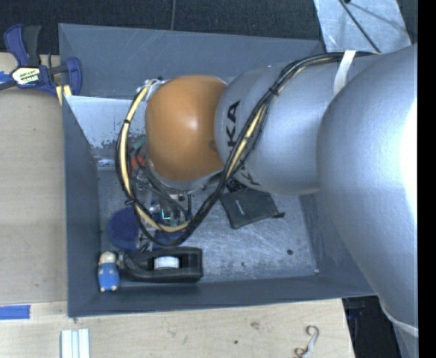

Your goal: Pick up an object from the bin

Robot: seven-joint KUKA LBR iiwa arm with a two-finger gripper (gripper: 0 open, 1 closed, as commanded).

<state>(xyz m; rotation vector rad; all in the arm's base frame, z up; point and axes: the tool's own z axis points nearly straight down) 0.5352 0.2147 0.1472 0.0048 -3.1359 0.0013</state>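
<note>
Blue lump (123, 228), blue-white bottle (107, 272), black tape dispenser (165, 264), dark pad (252, 206): one each.

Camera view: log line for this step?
gripper: down in bin, left side | nearest: blue round thing, black tape dispenser | hold: cannot tell

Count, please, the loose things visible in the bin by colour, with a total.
Blue: 2 (round blue thing; small blue thing with pale cap, lower left corner)
Black: 2 (tape dispenser beside them; flat dark piece further right)
Total: 4 in view
</note>
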